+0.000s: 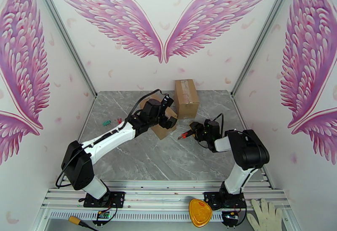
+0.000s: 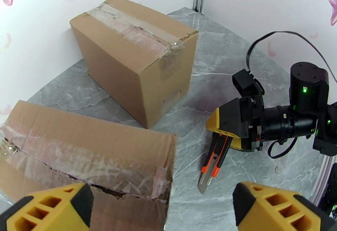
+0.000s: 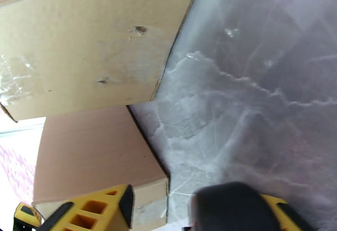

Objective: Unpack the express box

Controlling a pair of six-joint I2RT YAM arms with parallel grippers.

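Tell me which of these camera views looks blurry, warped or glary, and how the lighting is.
Right wrist view: the right gripper's black pad is smeared out of focus, the brown cardboard box bows with lens distortion, the grey marble table is hazy with glare. Left wrist view: sharp, clear packing tape glinting. Top external view: even light, soft shadows.

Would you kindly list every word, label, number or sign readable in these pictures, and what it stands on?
None: no text is readable.
The far brown cardboard box and the near brown cardboard box bear clear tape but no legible label; the orange and black utility knife shows no readable marking.
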